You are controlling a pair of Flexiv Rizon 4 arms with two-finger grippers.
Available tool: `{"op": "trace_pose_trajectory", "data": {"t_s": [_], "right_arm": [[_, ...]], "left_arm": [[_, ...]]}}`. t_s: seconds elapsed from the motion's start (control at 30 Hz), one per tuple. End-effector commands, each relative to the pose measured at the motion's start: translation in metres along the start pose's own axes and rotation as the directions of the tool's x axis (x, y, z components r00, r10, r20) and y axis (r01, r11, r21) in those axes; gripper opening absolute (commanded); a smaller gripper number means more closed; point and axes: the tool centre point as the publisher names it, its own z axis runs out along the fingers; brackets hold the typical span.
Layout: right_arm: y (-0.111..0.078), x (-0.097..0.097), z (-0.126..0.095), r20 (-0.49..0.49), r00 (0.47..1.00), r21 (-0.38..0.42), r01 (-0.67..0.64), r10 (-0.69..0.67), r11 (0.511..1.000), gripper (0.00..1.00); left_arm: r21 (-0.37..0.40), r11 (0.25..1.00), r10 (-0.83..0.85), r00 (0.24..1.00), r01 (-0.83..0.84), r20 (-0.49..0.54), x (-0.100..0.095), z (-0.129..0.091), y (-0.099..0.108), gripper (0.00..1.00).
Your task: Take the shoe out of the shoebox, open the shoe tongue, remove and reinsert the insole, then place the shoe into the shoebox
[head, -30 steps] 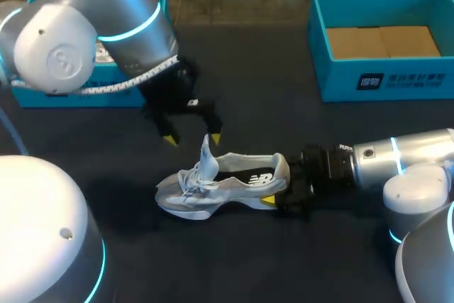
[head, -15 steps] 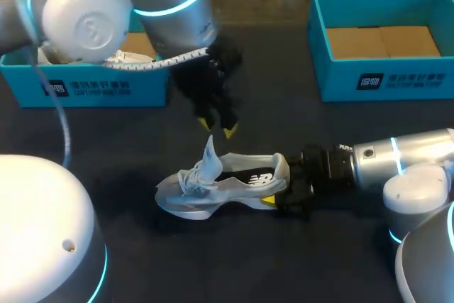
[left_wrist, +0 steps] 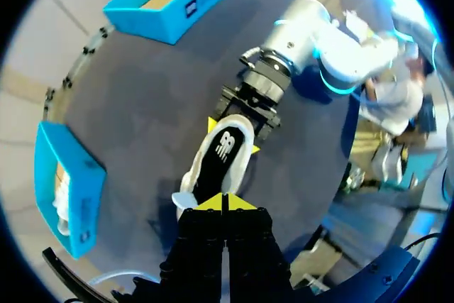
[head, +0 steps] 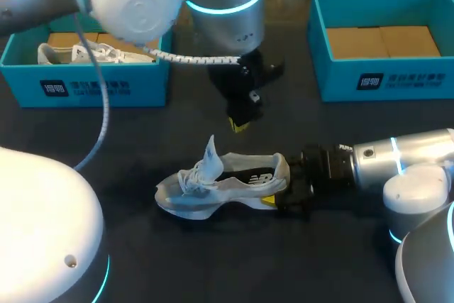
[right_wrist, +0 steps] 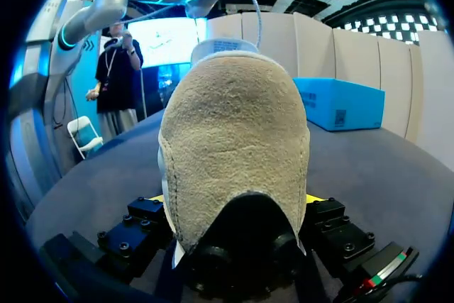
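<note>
A grey and white shoe [head: 213, 186] sits upright mid-table, its tongue [head: 209, 155] standing up. My right gripper [head: 280, 188] holds the heel from the right, one finger on each side. In the right wrist view the tan heel [right_wrist: 234, 140] fills the space between the right gripper's [right_wrist: 234, 204] fingers. My left gripper [head: 239, 124] hangs above and behind the shoe, shut and empty. In the left wrist view its yellow tips [left_wrist: 221, 204] meet, with the shoe [left_wrist: 221, 157] below and the right gripper [left_wrist: 233, 138] on the heel.
A blue shoebox [head: 92, 89] at the back left holds another white shoe [head: 78, 53]. A second blue shoebox [head: 383, 79] at the back right has a brown cardboard floor. Dark tabletop surrounds the shoe.
My left gripper left the tongue, moved right and toward the back of the table, and shut with nothing in it. The shoe and right gripper stayed put.
</note>
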Motion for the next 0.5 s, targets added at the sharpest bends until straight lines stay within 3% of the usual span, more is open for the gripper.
{"op": "trace_pose_trajectory", "data": {"t_s": [0.03, 0.17, 0.2, 0.27, 0.5], "right_arm": [[0.001, 0.0, 0.0, 0.0, 1.0, 0.004, -0.001, 0.001, 1.0, 0.0], [0.001, 0.0, 0.0, 0.0, 1.0, 0.004, -0.001, 0.001, 1.0, 0.0], [0.001, 0.0, 0.0, 0.0, 1.0, 0.004, -0.001, 0.001, 1.0, 0.0], [0.001, 0.0, 0.0, 0.0, 1.0, 0.004, -0.001, 0.001, 1.0, 0.0], [0.001, 0.0, 0.0, 0.0, 1.0, 0.004, -0.001, 0.001, 1.0, 0.0]], "left_arm": [[-0.227, 0.972, 0.068, 0.998, -0.064, 0.008, 0.002, -0.002, -0.013, 0.0], [-0.158, 0.965, 0.211, 0.978, -0.209, -0.007, 0.007, 0.009, -0.011, 0.0], [-0.13, 0.928, 0.339, 0.936, -0.349, -0.092, 0.009, 0.018, -0.011, 0.0], [-0.114, 0.896, 0.411, 0.9, -0.428, -0.148, 0.007, 0.027, -0.011, 0.0], [-0.112, 0.886, 0.43, 0.888, -0.45, -0.163, 0.005, 0.028, -0.011, 0.0]]}}
